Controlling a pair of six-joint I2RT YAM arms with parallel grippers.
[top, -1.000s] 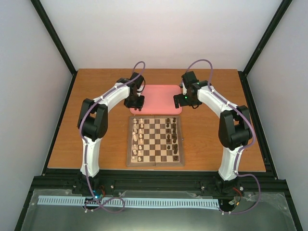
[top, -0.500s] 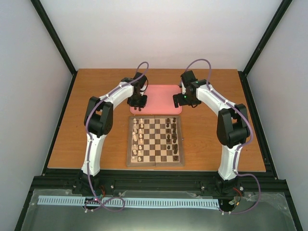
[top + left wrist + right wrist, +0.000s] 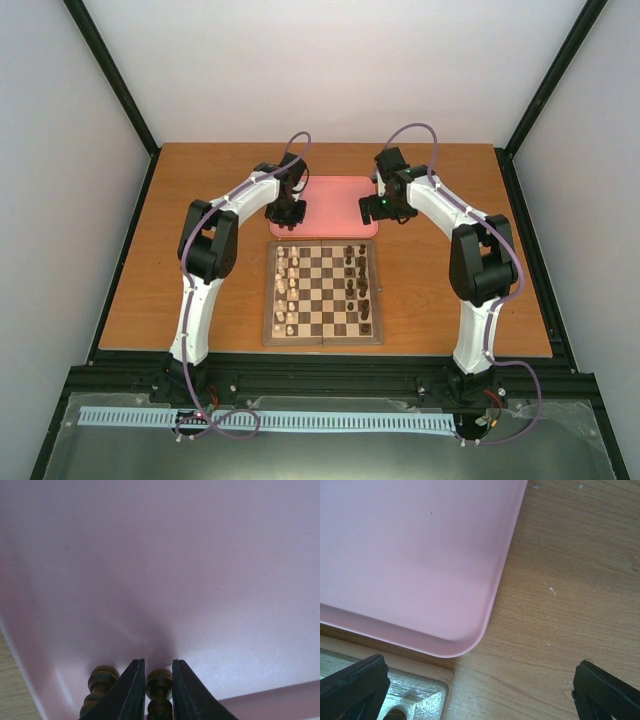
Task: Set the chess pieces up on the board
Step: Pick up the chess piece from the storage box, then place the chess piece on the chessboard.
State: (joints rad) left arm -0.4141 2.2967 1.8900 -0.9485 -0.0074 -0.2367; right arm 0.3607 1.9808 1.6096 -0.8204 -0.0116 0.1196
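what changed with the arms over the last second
The left gripper edged slightly right over the pink tray and closed its jaws onto a dark piece in it. The right gripper stayed open where it was, and the board looks unchanged.

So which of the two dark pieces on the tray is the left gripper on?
The right-hand piece in the wrist view, between the fingers of the left gripper; the other piece stands outside them.
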